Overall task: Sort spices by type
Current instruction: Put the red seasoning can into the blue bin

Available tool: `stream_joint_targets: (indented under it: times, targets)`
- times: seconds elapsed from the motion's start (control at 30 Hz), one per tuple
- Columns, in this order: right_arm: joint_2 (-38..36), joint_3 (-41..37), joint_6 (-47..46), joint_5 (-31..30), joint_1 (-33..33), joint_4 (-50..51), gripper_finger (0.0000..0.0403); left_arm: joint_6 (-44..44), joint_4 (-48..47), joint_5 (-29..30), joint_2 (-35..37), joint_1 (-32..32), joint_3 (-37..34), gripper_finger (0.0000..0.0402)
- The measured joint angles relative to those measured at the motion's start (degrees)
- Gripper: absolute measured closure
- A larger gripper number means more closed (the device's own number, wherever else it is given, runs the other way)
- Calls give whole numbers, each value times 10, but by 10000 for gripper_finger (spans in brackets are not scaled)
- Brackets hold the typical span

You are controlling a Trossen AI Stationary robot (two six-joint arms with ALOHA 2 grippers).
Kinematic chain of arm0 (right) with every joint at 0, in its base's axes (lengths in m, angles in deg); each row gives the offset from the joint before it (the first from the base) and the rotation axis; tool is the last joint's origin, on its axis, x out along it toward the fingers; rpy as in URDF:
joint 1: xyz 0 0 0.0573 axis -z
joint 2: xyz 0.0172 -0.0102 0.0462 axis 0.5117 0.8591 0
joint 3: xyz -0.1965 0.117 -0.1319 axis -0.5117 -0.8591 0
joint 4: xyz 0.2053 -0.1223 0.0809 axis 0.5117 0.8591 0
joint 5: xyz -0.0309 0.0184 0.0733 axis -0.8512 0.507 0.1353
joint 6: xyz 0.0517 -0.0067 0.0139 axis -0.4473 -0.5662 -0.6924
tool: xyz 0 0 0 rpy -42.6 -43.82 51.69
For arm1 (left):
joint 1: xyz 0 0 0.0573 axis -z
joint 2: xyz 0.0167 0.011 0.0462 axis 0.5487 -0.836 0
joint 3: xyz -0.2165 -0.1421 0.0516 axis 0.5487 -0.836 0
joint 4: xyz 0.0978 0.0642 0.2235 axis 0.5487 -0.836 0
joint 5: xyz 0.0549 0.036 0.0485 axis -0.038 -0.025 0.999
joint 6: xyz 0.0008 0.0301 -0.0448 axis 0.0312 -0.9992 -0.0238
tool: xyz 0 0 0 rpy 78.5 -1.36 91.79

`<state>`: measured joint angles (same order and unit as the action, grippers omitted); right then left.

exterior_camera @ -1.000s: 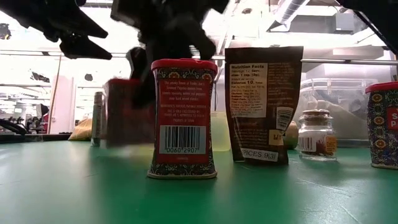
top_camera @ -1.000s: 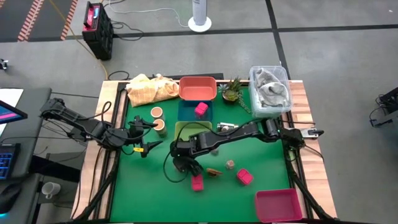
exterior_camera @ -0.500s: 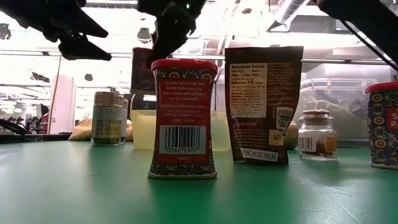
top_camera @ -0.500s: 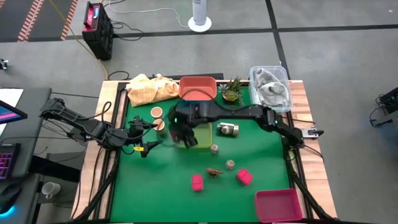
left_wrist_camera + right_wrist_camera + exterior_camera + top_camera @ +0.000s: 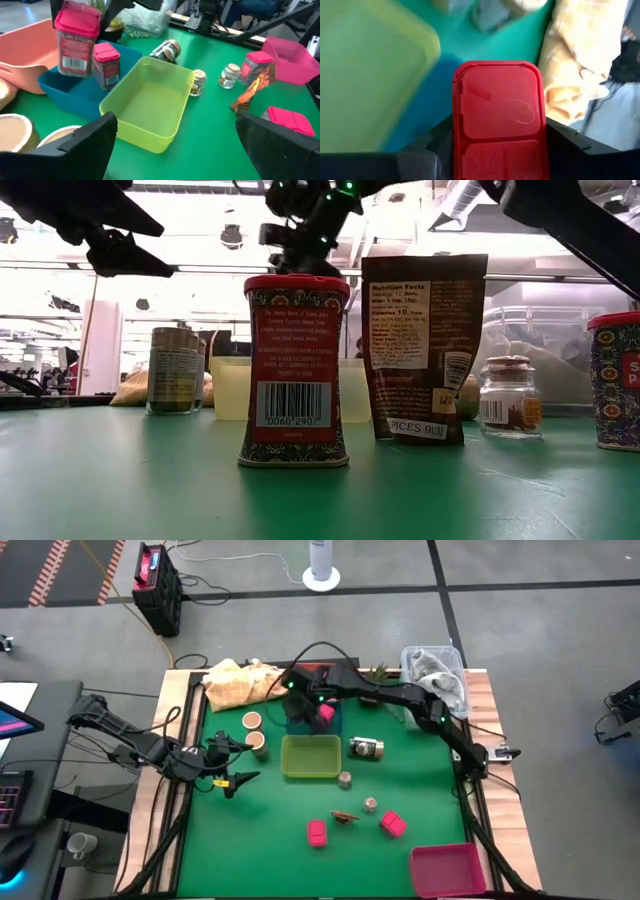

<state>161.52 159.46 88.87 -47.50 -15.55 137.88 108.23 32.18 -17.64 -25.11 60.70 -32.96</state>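
My right gripper [image 5: 300, 700] hangs over the blue bin [image 5: 330, 727], shut on a pink-lidded spice tin [image 5: 75, 37]. A second pink tin [image 5: 106, 65] stands inside that bin. Two more pink tins [image 5: 317, 831] [image 5: 392, 825] stand on the green mat near its near edge, beside a brown pouch [image 5: 346, 816] and two small greyish jars [image 5: 344, 779] [image 5: 369, 804]. Another jar [image 5: 366, 747] lies on its side. Two tan round jars [image 5: 251, 721] [image 5: 258, 740] stand left of the bins. My left gripper [image 5: 240, 765] waits open at the table's left. My right gripper pinches the pink tin between its two fingers [image 5: 440, 137], one on each side just below the red lid [image 5: 497, 100]. It comes from above, pointing down. The tin hangs upright, lifted clear above the blue bin's left end.
A yellow-green bin [image 5: 310, 756] sits just near of the blue one, a salmon bin [image 5: 325, 685] behind it, and a pink bin [image 5: 447, 868] at the near right corner. Along the far edge are the yellow cloth [image 5: 240, 680], a small plant [image 5: 375, 680] and a clear box [image 5: 435, 680].
My right gripper has carried the pink tin from the mat's near middle up and toward the far edge, passing over the yellow-green bin until it hangs above the blue bin. It has stayed shut on the tin throughout.
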Motion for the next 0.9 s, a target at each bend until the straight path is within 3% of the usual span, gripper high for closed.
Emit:
stream_joint_targets:
  times: [0.27, 0.67, 0.9]
  targets:
    - [5, -8, 221, 18, 22, 6, 163, 9, 14, 7, 0, 0, -10, 13]
    - [57, -8, 320, 19, 21, 26, 163, 9, 11, 7, 0, 0, -10, 13]
    - [67, -8, 323, 19, 17, 32, 156, 8, 8, 7, 0, 0, -10, 13]
